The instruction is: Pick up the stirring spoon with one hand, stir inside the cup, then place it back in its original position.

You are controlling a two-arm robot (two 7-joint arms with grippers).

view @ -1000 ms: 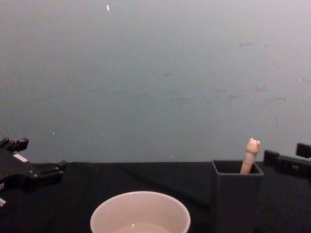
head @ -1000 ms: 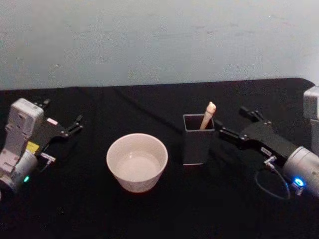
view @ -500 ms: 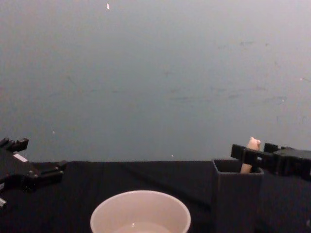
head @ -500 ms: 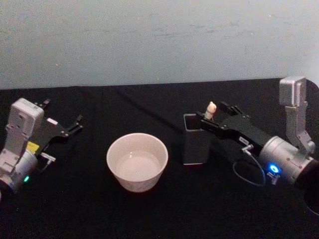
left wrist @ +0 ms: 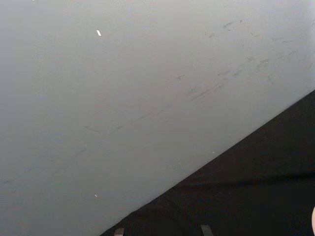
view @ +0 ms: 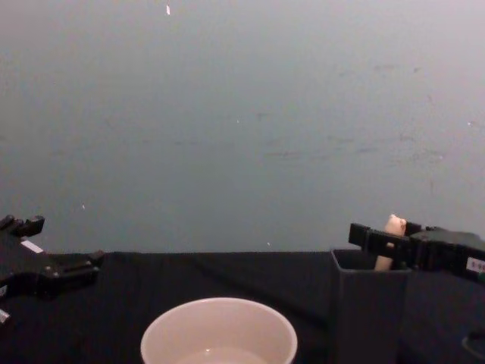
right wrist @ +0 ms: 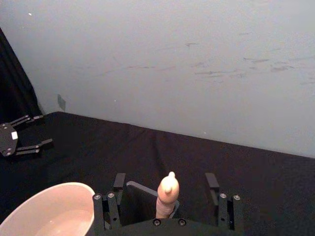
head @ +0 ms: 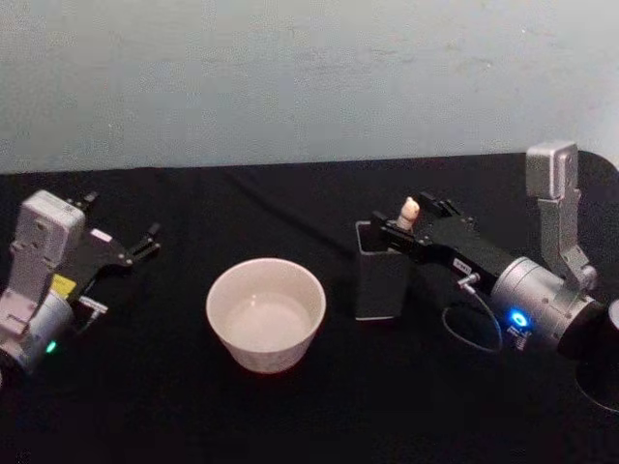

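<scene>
Two spread right pincer [right wrist: 165,180] fingers [right wrist: 119,181] flank, ungripped, the beige bear-knobbed stirring spoon [right wrist: 167,195] in a dark grey square holder [head: 382,285]; left pincer [right wrist: 38,131] parked open and empty near the cream-white round cup [head: 261,356]

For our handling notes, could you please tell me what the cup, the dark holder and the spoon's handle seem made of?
Cup: likely glazed ceramic or plastic, smooth cream-white walls.
Holder: matte dark grey, plastic or metal, flat straight sides.
Stirring spoon handle: beige, matte, possibly wood or resin; bowl hidden.
</scene>
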